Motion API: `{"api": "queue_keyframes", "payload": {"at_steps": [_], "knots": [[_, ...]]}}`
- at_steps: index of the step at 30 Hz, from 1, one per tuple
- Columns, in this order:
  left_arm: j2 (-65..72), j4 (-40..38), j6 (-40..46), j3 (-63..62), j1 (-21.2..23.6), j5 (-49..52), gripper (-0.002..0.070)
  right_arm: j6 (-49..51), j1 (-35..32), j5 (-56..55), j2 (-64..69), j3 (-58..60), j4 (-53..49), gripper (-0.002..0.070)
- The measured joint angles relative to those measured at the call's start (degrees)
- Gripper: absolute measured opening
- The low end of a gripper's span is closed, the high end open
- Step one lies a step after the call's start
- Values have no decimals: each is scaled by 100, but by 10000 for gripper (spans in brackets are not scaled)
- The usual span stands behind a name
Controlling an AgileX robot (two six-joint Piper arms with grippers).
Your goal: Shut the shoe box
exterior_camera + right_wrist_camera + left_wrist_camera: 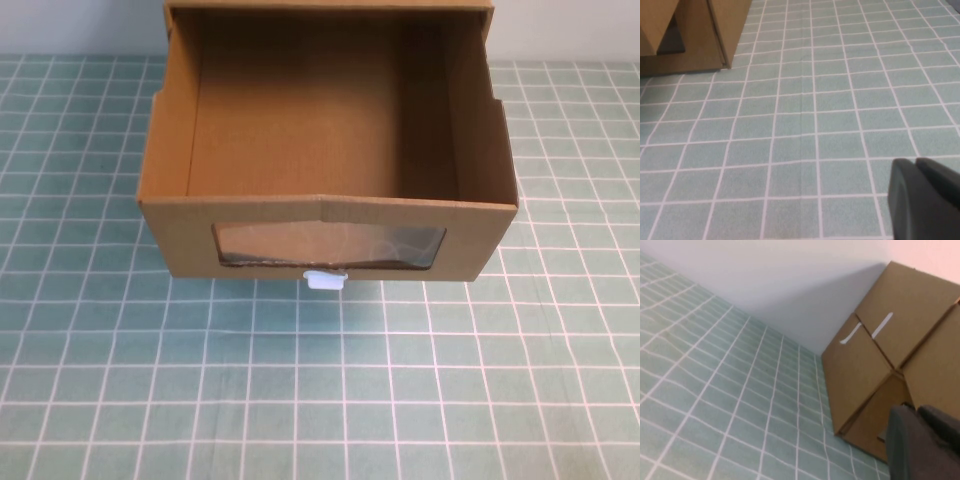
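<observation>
The shoe box [300, 120] is brown corrugated cardboard, and its drawer is pulled out toward me, showing an empty inside. The drawer front has a wide clear window [330, 245] with a small white pull tab [326, 279] below it. Neither gripper shows in the high view. In the left wrist view my left gripper [916, 410] is shut with nothing in it, off to one side of the shoe box [875, 365]. In the right wrist view my right gripper [915, 161] hangs shut and empty over the mat, well away from the shoe box [715, 30].
A green mat with a white grid [400, 380] covers the table in front of and beside the box. A pale wall [790, 285] stands behind the box.
</observation>
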Motion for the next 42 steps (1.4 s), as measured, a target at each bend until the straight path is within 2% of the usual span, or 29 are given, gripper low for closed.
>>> {"api": "queue_keyframes", "payload": {"at_steps": [6,13,17,23,32,42], "knots": [[576,8,281,-1319,0,1392,-5,0,0,0,0,0,0,-12],[2648,-281,1807,-3649,0,3752,-5,0,0,0,0,0,0,-12],[3927,-698,2847,-4953,0,4451,-5,0,0,0,0,0,0,-12],[5634,-1393,4046,-6656,0,4595,-5,0,0,0,0,0,0,-12],[7703,-2424,5333,-8586,-13,4549,-5,0,0,0,0,0,0,-12],[9512,-2574,5840,-10417,-860,4416,-5,0,0,0,0,0,0,-12]]}}
